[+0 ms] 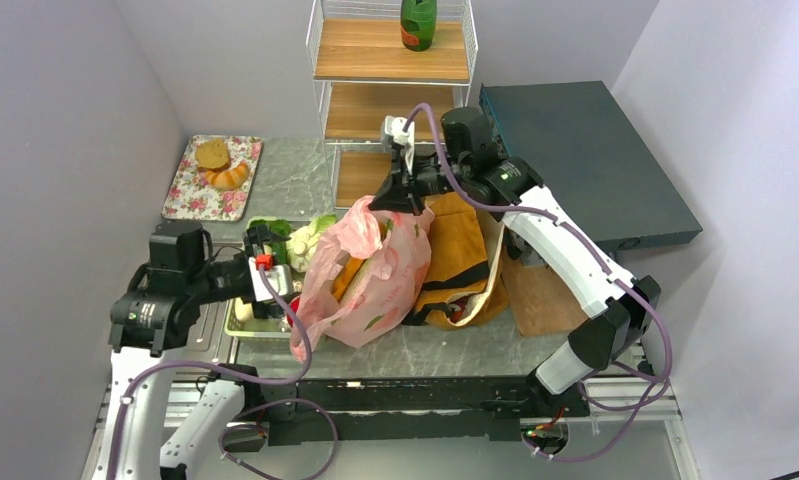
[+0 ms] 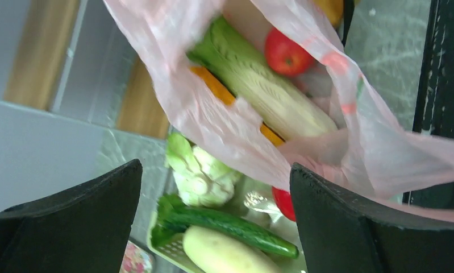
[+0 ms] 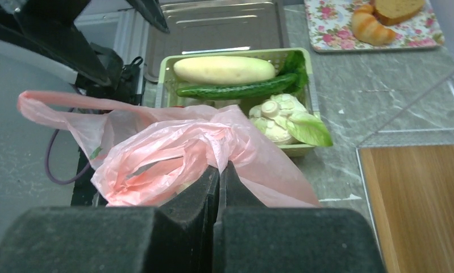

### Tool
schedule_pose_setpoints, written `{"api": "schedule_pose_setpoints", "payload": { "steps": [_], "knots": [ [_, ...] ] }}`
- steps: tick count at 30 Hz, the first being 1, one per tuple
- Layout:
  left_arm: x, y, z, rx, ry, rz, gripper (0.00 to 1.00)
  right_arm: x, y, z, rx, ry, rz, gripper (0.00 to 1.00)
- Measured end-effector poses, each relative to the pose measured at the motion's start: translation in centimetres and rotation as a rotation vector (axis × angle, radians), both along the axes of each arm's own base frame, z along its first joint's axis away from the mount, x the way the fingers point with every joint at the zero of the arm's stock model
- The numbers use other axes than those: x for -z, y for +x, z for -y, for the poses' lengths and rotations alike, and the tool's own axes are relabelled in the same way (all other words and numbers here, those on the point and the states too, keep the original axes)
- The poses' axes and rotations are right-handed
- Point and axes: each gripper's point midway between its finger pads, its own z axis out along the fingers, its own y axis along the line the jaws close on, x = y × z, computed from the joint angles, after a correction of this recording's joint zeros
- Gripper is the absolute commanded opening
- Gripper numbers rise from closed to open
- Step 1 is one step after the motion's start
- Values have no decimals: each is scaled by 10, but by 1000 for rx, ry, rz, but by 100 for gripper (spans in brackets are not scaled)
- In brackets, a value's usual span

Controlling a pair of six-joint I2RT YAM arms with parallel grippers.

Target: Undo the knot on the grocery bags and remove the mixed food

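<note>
In the top view I read the mustard-brown tote slumped just to the right of the right claw; the left wrist view shows a bit of it. The pink bag hangs directly beneath the right claw and stands between the two claws. The green basket lies beyond the right claw's fingertips in the right wrist view and below the left claw in the left wrist view. Only the left wrist view looks into the bag's mouth: ahead of the left claw I see a long pale cabbage, a strip of orange carrot alongside it and a round red fruit past it. The right wrist view gives crumpled plastic only, with a cucumber and a cauliflower in the basket farther out. The right claw's jaws are pressed together, pinching the top of the pink bag. The left claw's jaws stand wide apart, gripping nothing, with the bag's film just beyond the fingertips.
</note>
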Motion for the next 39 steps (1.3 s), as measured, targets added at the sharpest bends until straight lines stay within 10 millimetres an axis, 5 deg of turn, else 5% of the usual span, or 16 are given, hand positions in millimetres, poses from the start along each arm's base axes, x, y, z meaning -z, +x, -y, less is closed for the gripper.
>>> {"api": "schedule_pose_setpoints", "payload": {
  "steps": [3,7,10,13,18,22,25,28,39],
  "knots": [
    [-31,-7,10,70,-20,47,81,3,-11,-7,-38,-10,13,0],
    [-36,-15,42,213,-45,3,40,15,-19,-11,-66,-32,18,0],
    [-13,-31,75,359,-4,-6,35,37,-25,-10,-75,-71,4,0],
    [39,-36,92,406,92,-55,30,59,-33,-9,-85,-110,-24,0],
    [122,-15,100,377,279,-108,41,84,-50,1,-83,-156,-62,0],
    [156,-37,107,491,368,-70,65,85,-58,12,-58,-163,-49,0],
    [162,-57,118,586,379,-38,78,81,-58,16,-35,-155,-26,0],
    [159,-58,128,572,354,-39,77,81,-55,17,-14,-148,-9,0],
    [132,33,128,66,203,-134,71,103,-46,29,154,-129,-38,0]
  ]
}}
